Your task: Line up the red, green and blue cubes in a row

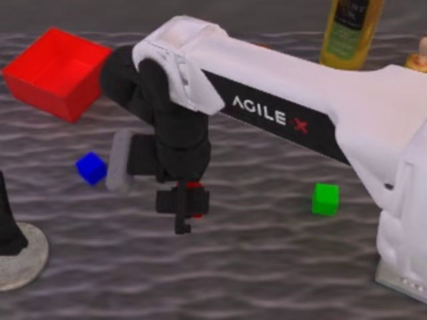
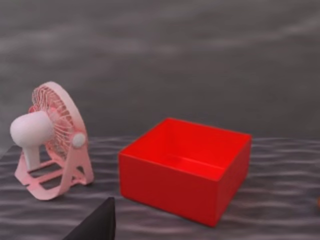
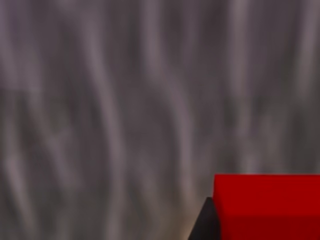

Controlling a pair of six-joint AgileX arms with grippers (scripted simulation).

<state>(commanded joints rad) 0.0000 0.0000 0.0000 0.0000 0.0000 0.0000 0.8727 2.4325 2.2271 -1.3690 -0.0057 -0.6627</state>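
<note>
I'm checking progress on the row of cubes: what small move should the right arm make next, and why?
Probably move the right tool left and toward the front, keeping hold of the red cube. It appears shut on that cube, between the blue cube to the left and the green cube to the right, so it still needs placing to complete the row. The left arm sits parked at the table's left edge.

I see a grey, wavy-grained bench (image 1: pixel 267 267). Resting on it: blue cube (image 1: pixel 91 168) at left, green cube (image 1: pixel 325 199) at right, red box (image 1: pixel 57 72) far left, a yellow bottle (image 1: pixel 349 30) far right, and a pink fan (image 2: pixel 52 140) beside the box.
</note>
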